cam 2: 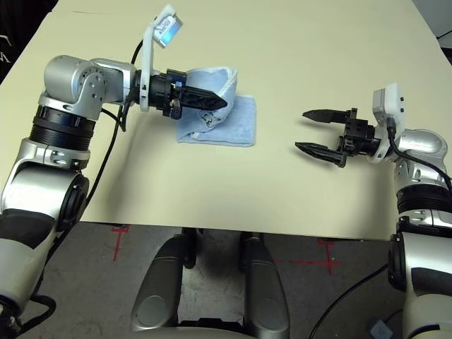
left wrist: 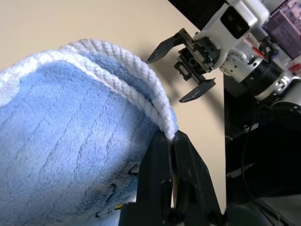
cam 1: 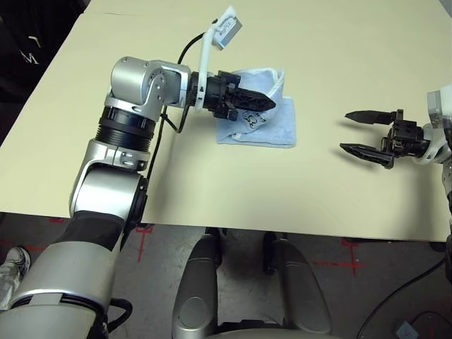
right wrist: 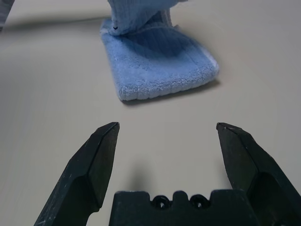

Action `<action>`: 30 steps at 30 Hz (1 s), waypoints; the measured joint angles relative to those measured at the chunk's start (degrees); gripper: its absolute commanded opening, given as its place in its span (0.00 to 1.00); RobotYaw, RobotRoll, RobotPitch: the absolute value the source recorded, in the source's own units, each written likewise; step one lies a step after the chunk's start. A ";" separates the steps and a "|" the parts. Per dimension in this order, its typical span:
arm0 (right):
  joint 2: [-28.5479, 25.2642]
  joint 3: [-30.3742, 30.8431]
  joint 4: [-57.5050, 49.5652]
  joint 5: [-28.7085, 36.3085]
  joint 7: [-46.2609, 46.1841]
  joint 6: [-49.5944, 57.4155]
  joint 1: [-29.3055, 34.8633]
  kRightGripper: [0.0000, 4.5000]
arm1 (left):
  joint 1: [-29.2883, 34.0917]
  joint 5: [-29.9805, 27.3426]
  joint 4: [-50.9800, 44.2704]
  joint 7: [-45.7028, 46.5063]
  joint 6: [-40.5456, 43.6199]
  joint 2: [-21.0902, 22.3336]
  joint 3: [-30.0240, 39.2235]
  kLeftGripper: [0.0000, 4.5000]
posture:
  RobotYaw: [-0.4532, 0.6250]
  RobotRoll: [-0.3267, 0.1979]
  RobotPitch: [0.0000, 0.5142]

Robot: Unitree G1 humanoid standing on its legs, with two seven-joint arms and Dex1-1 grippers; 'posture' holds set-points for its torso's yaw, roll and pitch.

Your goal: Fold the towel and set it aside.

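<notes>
The towel (cam 1: 265, 121) is lying near the middle of the cream table (cam 1: 212, 191), already doubled over, with its lower layer lying flat on the surface. The left gripper (cam 1: 267, 103) is reaching across it from the left, its two black fingers pressed together and pinching the white-stitched edge of the upper layer, which is lifting off the flat part in a curl. A small dark embroidered mark is showing on the cloth just beneath those fingers. The right gripper (cam 2: 305, 131) is hovering over bare table well to the right of the towel, its fingers (right wrist: 96, 155) spread wide and pointing towards the cloth, touching nothing.
</notes>
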 measured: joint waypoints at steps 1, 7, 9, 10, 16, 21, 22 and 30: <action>0.07 0.11 -0.62 -0.03 -0.34 0.51 -0.25 1.00 | 0.00 0.05 -0.01 -0.09 0.00 -0.03 -0.55 0.01 | 0.48 0.62 0.62; 0.76 1.09 -7.17 -0.12 -2.41 4.13 -0.36 1.00 | -0.04 -0.22 -0.27 -3.11 1.08 0.10 -2.87 0.01 | 0.48 0.62 0.61; 0.82 1.37 -9.69 -0.09 -3.23 5.59 0.29 1.00 | -0.14 -0.31 -0.35 -4.97 1.46 0.55 -3.93 0.01 | 0.48 0.62 0.60; 0.83 1.39 -10.90 -0.07 -3.62 6.29 0.79 1.00 | -0.36 -0.36 -0.31 -5.94 1.70 0.75 -4.21 0.01 | 0.48 0.62 0.60; 0.89 1.92 -15.39 0.19 -5.09 9.29 1.84 1.00 | -4.34 0.72 2.13 -12.73 0.80 4.53 -8.13 0.01 | 0.48 0.62 0.60; 0.67 1.91 -17.37 0.56 -5.45 11.14 2.67 1.00 | -5.45 2.47 6.34 -13.96 -1.51 2.46 -8.94 0.01 | 0.47 0.62 0.59; 0.67 1.91 -17.74 0.60 -5.48 11.36 2.68 1.00 | -5.44 2.83 6.95 -13.43 -1.85 1.61 -8.93 0.01 | 0.47 0.62 0.59; -0.55 1.85 -18.16 0.77 -6.06 12.40 2.87 1.00 | -5.40 5.04 11.29 -6.54 -5.98 -5.01 -5.98 0.01 | 0.46 0.62 0.59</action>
